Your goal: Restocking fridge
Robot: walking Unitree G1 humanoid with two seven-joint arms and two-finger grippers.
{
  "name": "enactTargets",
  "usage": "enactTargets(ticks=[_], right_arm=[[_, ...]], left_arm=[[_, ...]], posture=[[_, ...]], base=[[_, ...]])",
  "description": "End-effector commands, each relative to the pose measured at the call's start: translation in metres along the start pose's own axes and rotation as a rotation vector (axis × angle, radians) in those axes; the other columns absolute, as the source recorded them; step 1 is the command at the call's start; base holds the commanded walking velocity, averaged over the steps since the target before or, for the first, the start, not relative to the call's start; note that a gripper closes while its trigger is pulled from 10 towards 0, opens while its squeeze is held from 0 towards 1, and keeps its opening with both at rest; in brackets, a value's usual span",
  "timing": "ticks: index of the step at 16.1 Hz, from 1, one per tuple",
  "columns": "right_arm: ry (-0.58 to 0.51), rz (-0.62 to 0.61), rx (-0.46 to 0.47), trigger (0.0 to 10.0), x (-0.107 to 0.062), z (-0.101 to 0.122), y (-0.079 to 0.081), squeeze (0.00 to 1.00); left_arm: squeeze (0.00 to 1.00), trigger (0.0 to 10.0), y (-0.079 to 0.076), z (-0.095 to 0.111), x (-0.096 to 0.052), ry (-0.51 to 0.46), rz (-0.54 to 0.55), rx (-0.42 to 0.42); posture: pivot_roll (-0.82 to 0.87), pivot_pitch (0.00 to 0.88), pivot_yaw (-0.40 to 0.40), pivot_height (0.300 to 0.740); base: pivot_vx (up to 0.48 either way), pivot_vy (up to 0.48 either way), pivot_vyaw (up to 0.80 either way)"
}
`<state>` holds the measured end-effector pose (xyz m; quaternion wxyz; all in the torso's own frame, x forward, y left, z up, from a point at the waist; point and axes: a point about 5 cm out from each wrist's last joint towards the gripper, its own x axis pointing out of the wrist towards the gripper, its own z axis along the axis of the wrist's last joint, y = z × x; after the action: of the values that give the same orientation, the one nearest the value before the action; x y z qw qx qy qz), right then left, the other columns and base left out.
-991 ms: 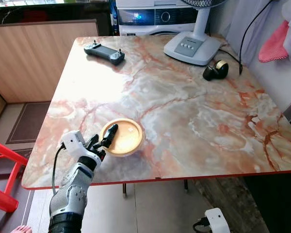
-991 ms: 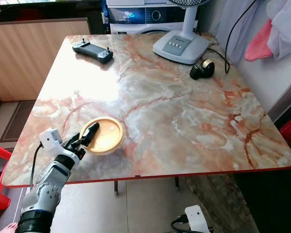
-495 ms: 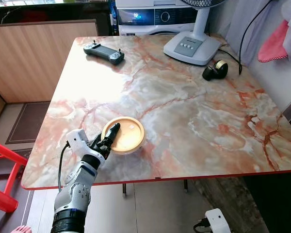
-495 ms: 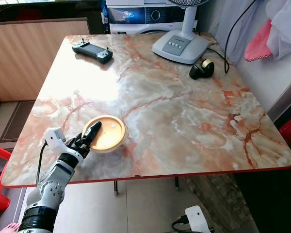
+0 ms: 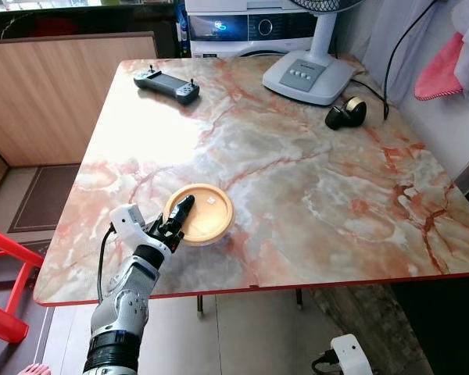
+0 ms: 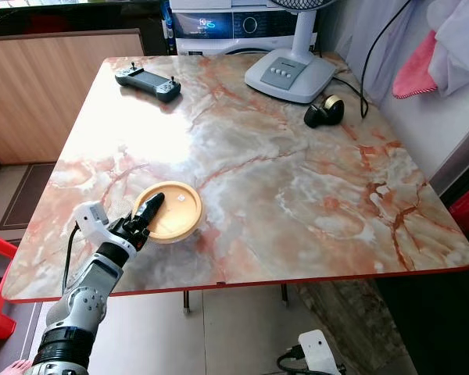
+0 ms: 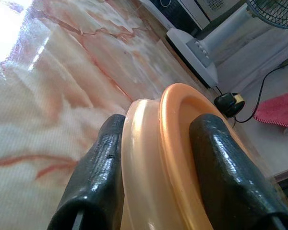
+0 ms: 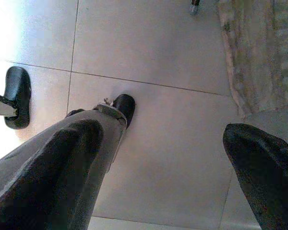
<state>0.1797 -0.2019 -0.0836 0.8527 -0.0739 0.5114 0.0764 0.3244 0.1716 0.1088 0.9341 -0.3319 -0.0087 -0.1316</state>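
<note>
Reaching up over the near left edge of the marble-patterned table [image 5: 313,195], the left gripper [image 5: 174,223] has its two black fingers pinching the near rim of a round orange-lidded container [image 5: 203,215] in the left eye view. One finger lies across the lid's top; the other is tucked under the rim at the side. The container is held just above the tabletop near the front left corner, well apart from everything else. At the far left of the table lies a dark handheld game controller [image 5: 168,83]. At the far right stands the white base of a pedestal fan [image 5: 309,76], and just beside it a black roll of tape [image 5: 346,114] with a black cable trailing past. A pink cloth [image 5: 447,69] hangs at the right edge, and a white washing machine [image 5: 250,27] stands behind the table. A red chair leg [image 5: 4,258] shows at the lower left.

The right eye view gives the same layout, with the container [image 6: 172,211] clamped between the fingers.

The left wrist view looks along the two fingers [image 7: 98,177], which close on the cream wall and orange lid edge [image 7: 153,158], one on each side, with the fan base and tape roll beyond.

The right wrist view shows the right gripper [image 8: 177,182] hanging over a tiled floor [image 8: 158,52], its fingers spread wide apart and holding nothing; a black robot foot [image 8: 17,96] rests below.
</note>
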Motion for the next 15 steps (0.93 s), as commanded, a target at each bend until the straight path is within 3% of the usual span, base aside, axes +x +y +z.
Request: enactTargets(ticks=[1, 5, 11, 13, 14, 15], right_arm=[[0.020, -0.007, -0.005, 10.0, -0.001, -0.004, -0.002, 0.00], [0.007, -0.011, 0.001, 10.0, 0.000, 0.002, -0.001, 0.00], [-0.030, -0.026, 0.014, 10.0, 0.002, 0.018, -0.001, 0.00], [-0.045, -0.037, 0.032, 10.0, 0.002, 0.023, -0.001, 0.00], [-0.055, -0.046, 0.051, 10.0, 0.002, 0.026, 0.000, 0.00], [-0.073, -0.058, 0.088, 10.0, 0.002, 0.030, 0.000, 0.00]], left_arm=[[0.00, 0.0, 0.008, -0.008, -0.004, 0.048, 0.033, 0.006], [0.00, 0.0, 0.008, 0.008, -0.002, -0.015, 0.052, 0.021], [0.00, 0.0, -0.008, 0.037, -0.003, -0.152, 0.029, -0.043], [0.00, 0.0, -0.013, 0.045, -0.002, -0.163, 0.031, 0.013], [0.00, 10.0, -0.014, 0.045, 0.000, -0.158, 0.044, 0.062], [0.00, 10.0, -0.019, 0.045, 0.001, -0.159, 0.055, 0.134]], posture=[[-0.06, 0.123, -0.047, 0.740], [-0.06, 0.104, -0.039, 0.740], [-0.05, 0.054, -0.020, 0.740], [-0.06, 0.040, -0.004, 0.740], [-0.06, 0.030, 0.008, 0.740], [-0.06, 0.012, 0.020, 0.740]], base=[[0.000, 0.000, 0.00], [0.000, 0.000, 0.00], [0.000, 0.000, 0.00], [0.000, 0.000, 0.00], [0.000, 0.000, 0.00], [0.000, 0.000, 0.00]])
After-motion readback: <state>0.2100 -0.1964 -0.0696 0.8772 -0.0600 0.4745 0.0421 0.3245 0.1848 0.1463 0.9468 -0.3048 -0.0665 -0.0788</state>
